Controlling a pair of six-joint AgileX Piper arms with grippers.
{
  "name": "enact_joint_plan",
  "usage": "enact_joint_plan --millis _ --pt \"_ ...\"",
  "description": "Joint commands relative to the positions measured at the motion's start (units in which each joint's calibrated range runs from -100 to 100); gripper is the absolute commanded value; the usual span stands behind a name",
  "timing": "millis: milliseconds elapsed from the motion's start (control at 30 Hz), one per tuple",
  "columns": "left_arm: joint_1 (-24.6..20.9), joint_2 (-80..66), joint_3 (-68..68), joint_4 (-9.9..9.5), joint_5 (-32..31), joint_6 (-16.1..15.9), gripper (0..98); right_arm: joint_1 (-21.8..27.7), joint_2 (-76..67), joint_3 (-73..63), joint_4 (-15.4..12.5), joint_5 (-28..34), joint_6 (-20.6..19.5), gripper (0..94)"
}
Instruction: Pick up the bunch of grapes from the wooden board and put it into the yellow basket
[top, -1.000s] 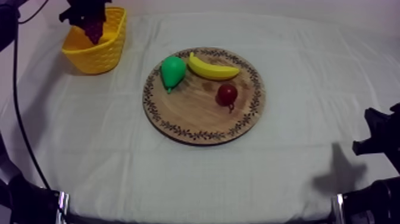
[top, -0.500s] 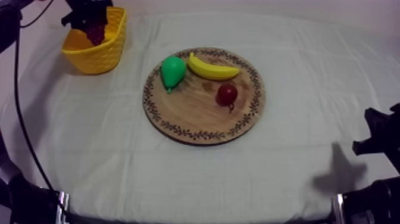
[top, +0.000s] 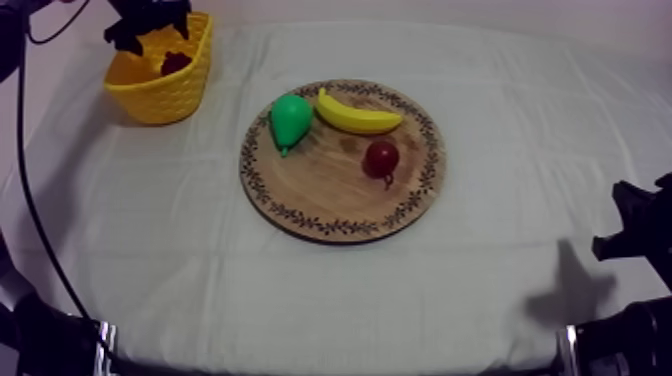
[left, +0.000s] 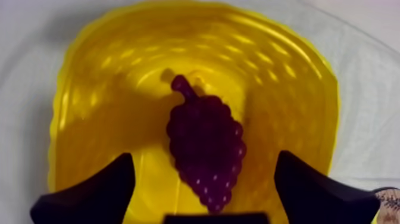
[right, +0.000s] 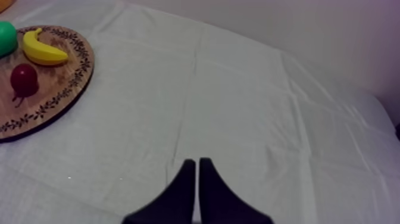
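Cloth (top: 500, 150), grey-white and creased, covers the table. On it sits the round wooden board (top: 330, 215) with a leafy rim, bearing a smooth banana (top: 357, 115), a pear (top: 290, 120) and a small red fruit (top: 381, 157). The ribbed yellow basket (top: 165, 95) now holds the knobbly purple bunch of grapes (left: 205, 149), which hung from the left gripper (left: 203, 158) a moment ago. That gripper's fingers are spread wide and empty above it, while the right gripper (right: 197, 162) is pinched together.

Robot's left gripper (left: 203, 158) carried two broad, matte black fingers (left: 89, 196) that tapered to blunt tips. The right gripper (right: 196, 162) had slimmer black fingers (right: 178, 196) with straight inner edges. The near, bulky black left arm base (top: 50, 340) and right arm base (top: 625, 345) each bore a pale band (top: 103, 338).
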Motion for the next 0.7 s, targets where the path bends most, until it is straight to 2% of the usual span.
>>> enact_joint_plan --millis 0,233,667 --pt "0.02 -1.12 1.31 -0.04 -0.38 0.11 86.0 0.03 0.02 -0.01 0.0 -0.01 -0.06 0.3" --pt "0.67 -8.58 10.34 -0.32 -2.85 0.81 70.5 0.03 0.02 -0.01 0.0 -0.01 -0.06 0.3" --pt "3.94 -32.06 34.51 -1.75 -6.07 4.25 25.8 0.03 0.02 -0.01 0.0 -0.01 -0.06 0.3"
